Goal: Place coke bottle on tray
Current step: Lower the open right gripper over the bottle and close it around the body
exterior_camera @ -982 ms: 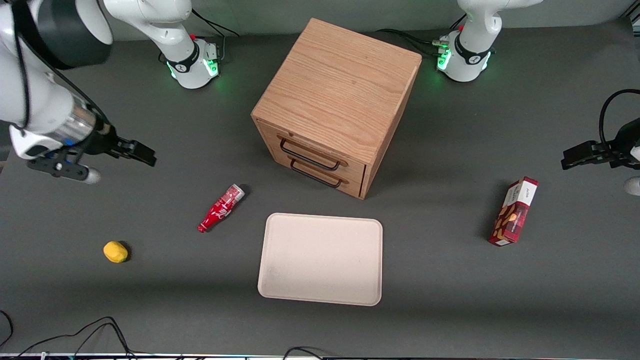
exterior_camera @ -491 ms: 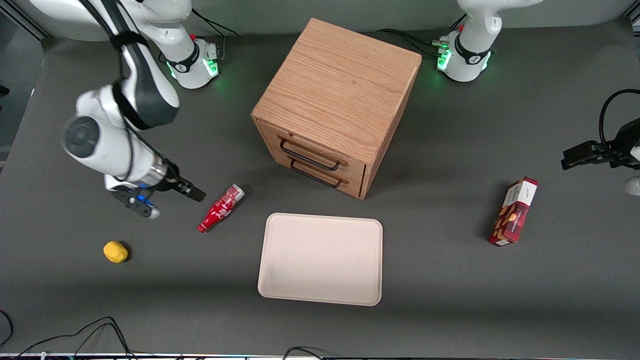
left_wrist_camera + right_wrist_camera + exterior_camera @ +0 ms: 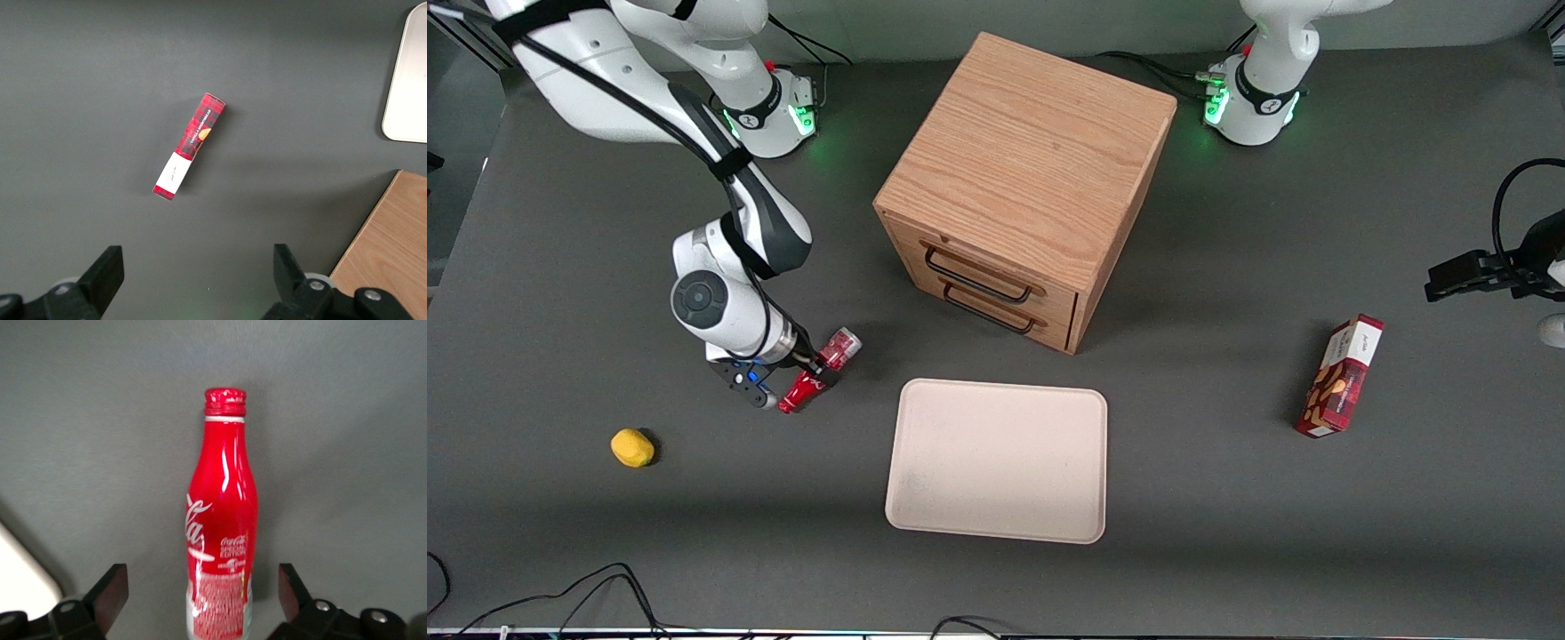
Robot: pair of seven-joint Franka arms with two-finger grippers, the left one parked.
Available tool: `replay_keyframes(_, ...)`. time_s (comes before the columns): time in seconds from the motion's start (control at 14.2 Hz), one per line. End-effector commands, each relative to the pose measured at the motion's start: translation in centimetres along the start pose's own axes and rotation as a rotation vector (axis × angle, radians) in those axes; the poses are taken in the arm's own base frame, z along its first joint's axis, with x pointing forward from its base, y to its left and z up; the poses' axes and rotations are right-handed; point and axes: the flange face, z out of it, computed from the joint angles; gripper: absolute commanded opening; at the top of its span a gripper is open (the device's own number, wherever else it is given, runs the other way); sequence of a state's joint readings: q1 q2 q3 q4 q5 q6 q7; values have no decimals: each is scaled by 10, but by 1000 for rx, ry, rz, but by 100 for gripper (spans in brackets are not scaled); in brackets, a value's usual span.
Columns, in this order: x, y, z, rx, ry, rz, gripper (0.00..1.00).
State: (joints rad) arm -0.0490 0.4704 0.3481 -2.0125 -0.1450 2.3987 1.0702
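Jaws of the working arm's black two-finger gripper (image 3: 805, 373) stand spread wide, one finger (image 3: 107, 593) on each flank of the slim red coke bottle with white script lettering and a red cap (image 3: 221, 540), with clear grey bench visible between each finger and the bottle's sides. Nothing is pinched yet.

The bottle lies flat on the dark grey bench (image 3: 1227, 551), not upright. In the front view its long axis runs on a diagonal: the capped neck end points nearer to the front camera, the broad base end (image 3: 841, 343) points away toward the wooden cabinet. The wrist view confirms that this axis runs straight down the middle of the gap between the fingers, so the closing direction crosses the bottle's width, not its length. By my judgement the alignment is right for a grasp on the lower body; what remains is a short descent and a closing of the fingers.

The flat beige-cream rectangular tray with rounded corners (image 3: 925, 516) lies near the bottle, toward the parked arm's end of the bench from it and slightly nearer to the front camera. It carries nothing. The oak-coloured two-drawer cabinet (image 3: 1032, 160) stands farther from the camera than the tray.

A rounded bottle may roll if the fingers close off-centre.
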Motion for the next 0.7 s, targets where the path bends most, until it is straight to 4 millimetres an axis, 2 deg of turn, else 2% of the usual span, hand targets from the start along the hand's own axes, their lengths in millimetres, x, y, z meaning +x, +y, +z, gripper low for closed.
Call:
replay_keyframes(0.0,2,-4,10,5,11,17,100)
replay_keyframes(0.21,2,-4,28,14,-2,19,100)
replay_keyframes(0.49,2,-3,36,13,-10,21,98)
replay_keyframes(0.63,2,-2,41,14,-13,23,90)
